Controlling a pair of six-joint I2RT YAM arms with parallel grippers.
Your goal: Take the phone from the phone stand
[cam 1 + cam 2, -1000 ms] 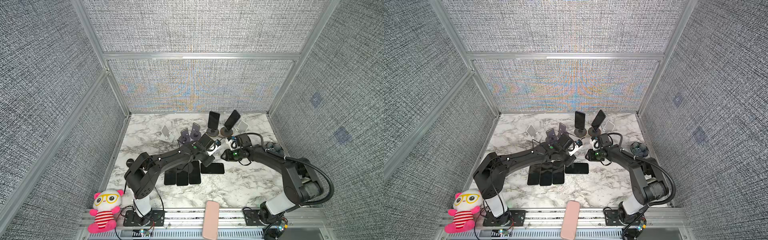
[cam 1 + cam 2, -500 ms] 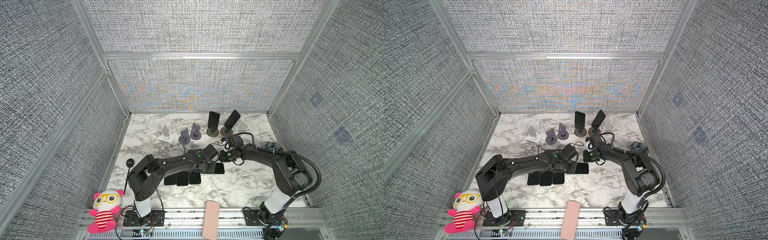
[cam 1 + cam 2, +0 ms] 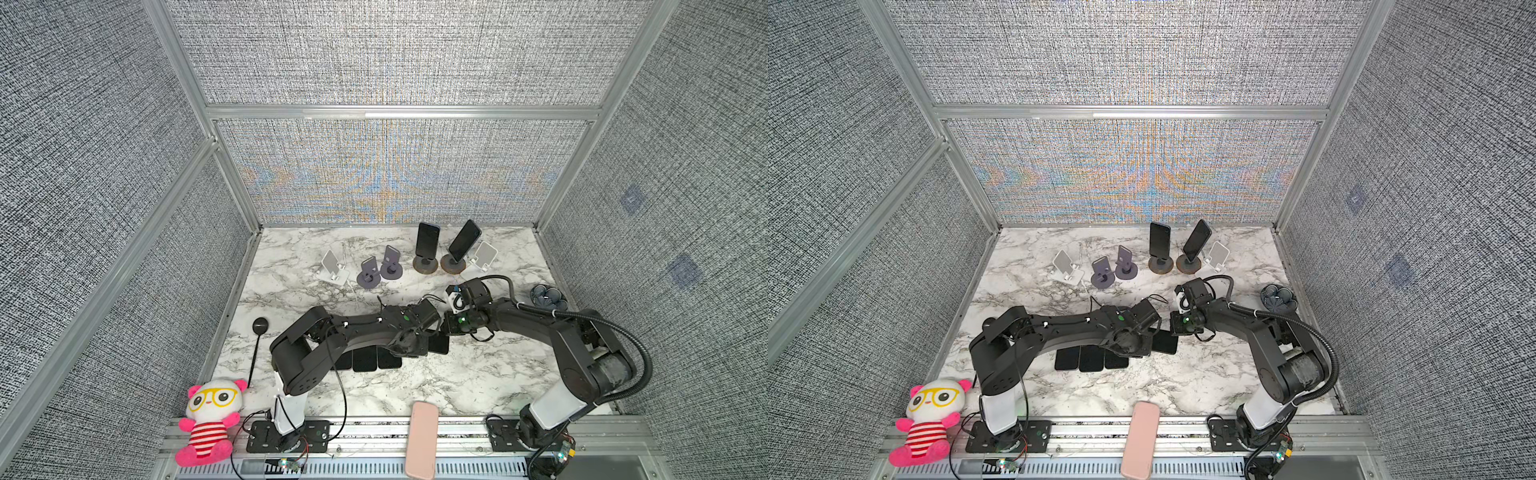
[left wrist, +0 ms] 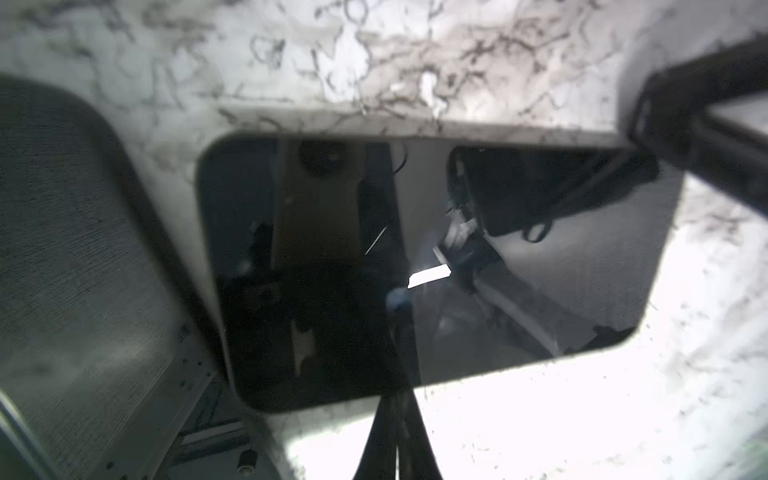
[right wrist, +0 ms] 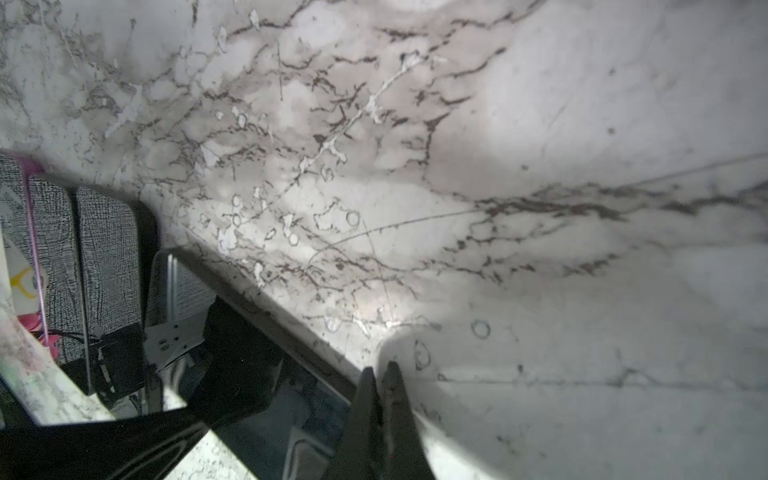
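One black phone (image 3: 427, 240) stands upright on a round dark stand (image 3: 425, 266) at the back of the table (image 3: 478, 382); a second phone (image 3: 464, 241) leans on the neighbouring stand (image 3: 452, 265); four flat phones (image 3: 364, 360) lie mid-table, screens up

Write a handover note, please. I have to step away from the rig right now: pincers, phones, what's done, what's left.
Left pincer: shut, empty, tips at the edge of the loose phone, which lies flat on the table.
Right pincer: shut, empty, at another edge of that phone.
Done: four phones lie flat, the loose phone plus a row of three beside it.
Left: two phones at the back are still in round-based stands, the upright phone and the tilted phone. Neither pincer is near them.
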